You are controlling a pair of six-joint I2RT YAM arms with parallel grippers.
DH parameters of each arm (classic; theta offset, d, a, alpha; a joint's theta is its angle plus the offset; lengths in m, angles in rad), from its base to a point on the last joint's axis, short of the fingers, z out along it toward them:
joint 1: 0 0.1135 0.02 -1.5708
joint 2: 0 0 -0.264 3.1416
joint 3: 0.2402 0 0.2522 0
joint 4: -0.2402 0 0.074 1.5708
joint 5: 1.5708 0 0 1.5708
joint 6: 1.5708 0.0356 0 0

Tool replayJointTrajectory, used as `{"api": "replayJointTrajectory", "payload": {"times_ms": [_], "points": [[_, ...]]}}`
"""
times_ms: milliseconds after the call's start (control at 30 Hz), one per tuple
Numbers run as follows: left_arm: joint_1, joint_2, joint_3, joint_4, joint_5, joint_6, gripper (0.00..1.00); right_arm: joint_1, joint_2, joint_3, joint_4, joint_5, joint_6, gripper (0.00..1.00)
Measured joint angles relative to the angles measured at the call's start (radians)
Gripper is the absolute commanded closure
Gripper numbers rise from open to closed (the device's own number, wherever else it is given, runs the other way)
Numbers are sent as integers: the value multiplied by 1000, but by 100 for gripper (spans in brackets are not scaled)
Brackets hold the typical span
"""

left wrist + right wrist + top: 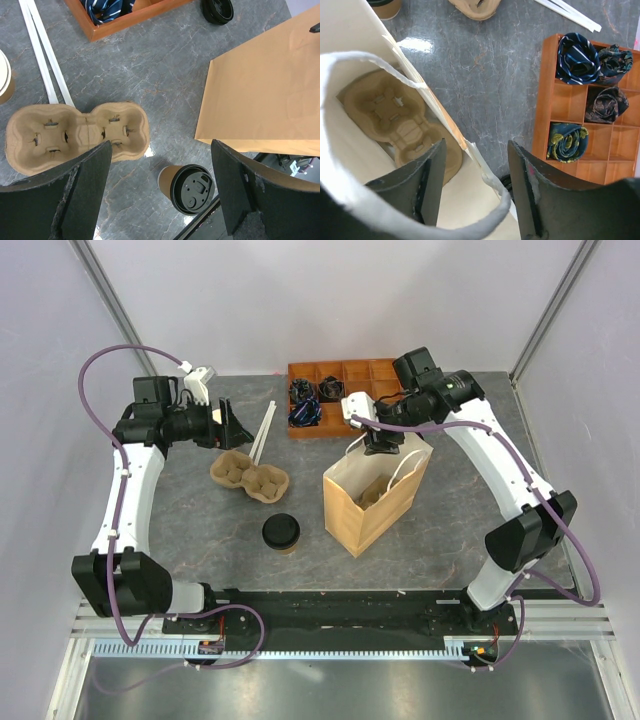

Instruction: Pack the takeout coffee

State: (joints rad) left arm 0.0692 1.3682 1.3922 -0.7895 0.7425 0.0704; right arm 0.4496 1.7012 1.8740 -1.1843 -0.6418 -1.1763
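**Top view.** Shows the takeout coffee point(281, 533) upright on the grey table point(200, 530) with its black lid on. Places it near centre, just left of the paper bag point(368, 502) and nearer than the pulp carrier point(248, 475), touching neither. Puts the wooden tray point(340, 390) at the far edge, with white straws point(262, 432) lying between tray and carrier. Finds the left gripper point(240, 432) hovering far left, beside the carrier's far end. Finds the right gripper point(384, 447) pointing down at the bag's far rim.

**Left wrist view.** Shows the left gripper point(161, 150) spread wide and holding nothing, with bare table between its fingers point(80, 195). Catches the takeout coffee point(190, 189) low in frame between the fingers, clear of both. Has the pulp carrier point(75, 132) partly hidden behind the left-hand finger and the paper bag point(265, 90) filling the right side. Clips a lidless cup point(4, 75) at the left edge. Picks out a loose black lid point(217, 10) beside the wooden tray point(125, 17).

**Right wrist view.** Shows the right gripper point(477, 150) about half open and astride the paper bag's point(350, 165) rim — one finger point(427, 182) inside, the other outside, neither visibly pinching it. Reveals a second carrier point(395, 120) lying on the bag's floor. Loops the bag's white handle point(420, 225) across the foreground. Crops the takeout coffee point(385, 6) at the top edge, outside the bag. Partly fills the wooden tray point(545, 100) on the right with rolled fabric point(577, 57).
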Motion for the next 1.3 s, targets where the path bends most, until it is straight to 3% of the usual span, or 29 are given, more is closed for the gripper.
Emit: {"api": "replayJointTrajectory", "payload": {"times_ms": [167, 400, 700, 833, 1100, 1300], "points": [[-5, 6, 0, 0, 0, 0, 13, 4, 2, 0, -4, 18, -6, 60], [-10, 13, 2, 0, 2, 1, 14, 5, 3, 4, -14, 55, 10, 100], [-40, 13, 2, -22, -12, 48, 11, 5, 17, 58, 10, 135, 252, 100], [-54, 11, 2, -62, -35, 109, 0, 5, 9, 55, 26, 158, 354, 100], [-86, -43, -42, -140, -62, 147, 0, 7, -48, 21, 44, 211, 506, 100], [-93, -184, -138, -173, -30, 216, 0, 8, -126, -35, 67, 245, 562, 100]]}}
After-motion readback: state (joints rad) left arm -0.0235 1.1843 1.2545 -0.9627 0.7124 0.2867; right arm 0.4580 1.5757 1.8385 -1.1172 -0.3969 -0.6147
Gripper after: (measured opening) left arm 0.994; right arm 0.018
